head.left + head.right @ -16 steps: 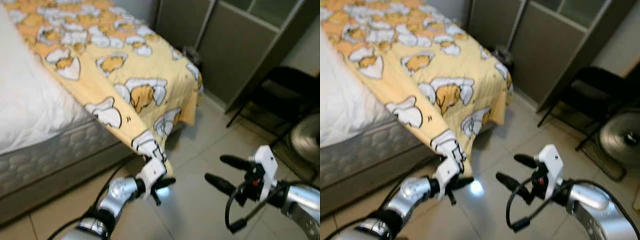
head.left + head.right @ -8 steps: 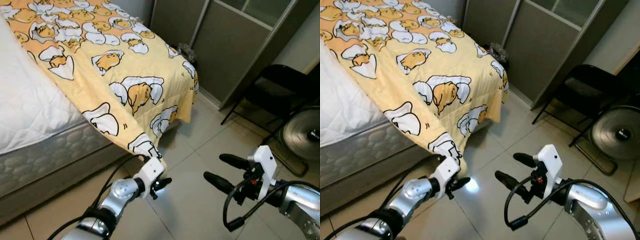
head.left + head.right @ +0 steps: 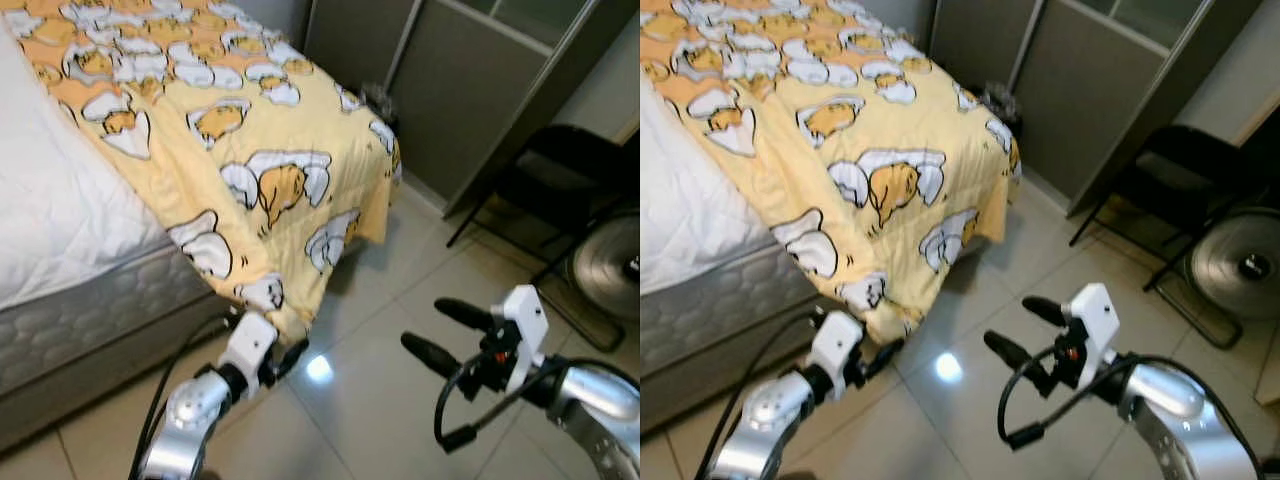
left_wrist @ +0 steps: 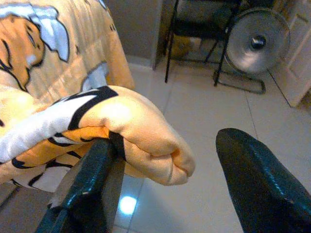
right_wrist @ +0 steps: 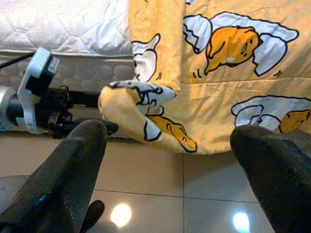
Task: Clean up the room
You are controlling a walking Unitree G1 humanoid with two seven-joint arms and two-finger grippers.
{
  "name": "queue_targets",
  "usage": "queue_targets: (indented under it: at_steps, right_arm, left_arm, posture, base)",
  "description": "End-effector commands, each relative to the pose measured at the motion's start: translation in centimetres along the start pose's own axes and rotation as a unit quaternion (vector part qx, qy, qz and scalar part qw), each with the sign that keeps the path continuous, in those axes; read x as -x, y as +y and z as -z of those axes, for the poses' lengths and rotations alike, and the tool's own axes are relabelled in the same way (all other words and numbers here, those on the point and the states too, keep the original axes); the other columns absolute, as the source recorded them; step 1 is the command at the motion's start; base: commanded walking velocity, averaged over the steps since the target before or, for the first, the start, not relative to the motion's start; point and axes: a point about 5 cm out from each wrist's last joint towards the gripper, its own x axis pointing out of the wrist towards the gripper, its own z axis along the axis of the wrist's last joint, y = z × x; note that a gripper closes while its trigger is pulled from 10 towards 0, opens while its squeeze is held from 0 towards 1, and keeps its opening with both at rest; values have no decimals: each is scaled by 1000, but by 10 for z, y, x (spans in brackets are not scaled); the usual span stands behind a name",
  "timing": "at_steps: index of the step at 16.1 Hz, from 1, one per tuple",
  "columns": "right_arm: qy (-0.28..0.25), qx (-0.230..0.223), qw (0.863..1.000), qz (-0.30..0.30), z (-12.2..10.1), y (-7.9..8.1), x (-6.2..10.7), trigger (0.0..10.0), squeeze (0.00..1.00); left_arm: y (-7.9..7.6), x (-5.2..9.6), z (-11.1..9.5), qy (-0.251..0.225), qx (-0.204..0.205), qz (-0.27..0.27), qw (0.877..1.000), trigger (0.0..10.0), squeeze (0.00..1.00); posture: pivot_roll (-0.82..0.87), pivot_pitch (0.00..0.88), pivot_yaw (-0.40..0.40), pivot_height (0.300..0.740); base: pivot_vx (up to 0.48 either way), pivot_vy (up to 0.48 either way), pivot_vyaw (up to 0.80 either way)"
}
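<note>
Left wrist view: left gripper [image 4: 165, 179], fingers apart, blanket [image 3: 250, 150] corner bunched against one finger; blanket hangs off bed [image 3: 60, 220] edge beside this nearer arm; right gripper [image 3: 435, 335] spread, over floor.

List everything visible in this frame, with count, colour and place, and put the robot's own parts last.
blanket: one, yellow with a white and orange cartoon print, draped over the bed, its corner hanging toward the floor.
mattress: one, white quilted, bare to the left of the blanket.
cabinet: one, grey, behind the foot of the bed.
chair: one, black, on the right beside the cabinet.
fan: one, grey, on the floor at far right.
floor: light tiles.
left gripper: black fingers open around the bunched blanket corner.
right gripper: black fingers open, above the floor, holding nothing.
</note>
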Motion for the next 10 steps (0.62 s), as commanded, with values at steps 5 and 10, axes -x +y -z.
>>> queue_targets:
  at_steps: [5,10]
  right_arm:
    - [-39,1,998,56,-4,-17,-11,10000,0]
    - [-95,0,984,148,-7,-28,-36,10000,0]
  left_arm:
    - [26,-3,-63,-124,86,-160,976,10000,0]
    - [46,9,-74,-132,83,-271,950,10000,0]
  posture:
    - [13,0,-160,740]
    - [69,0,-144,740]
  base:
    - [0,0,0]
    - [0,0,0]
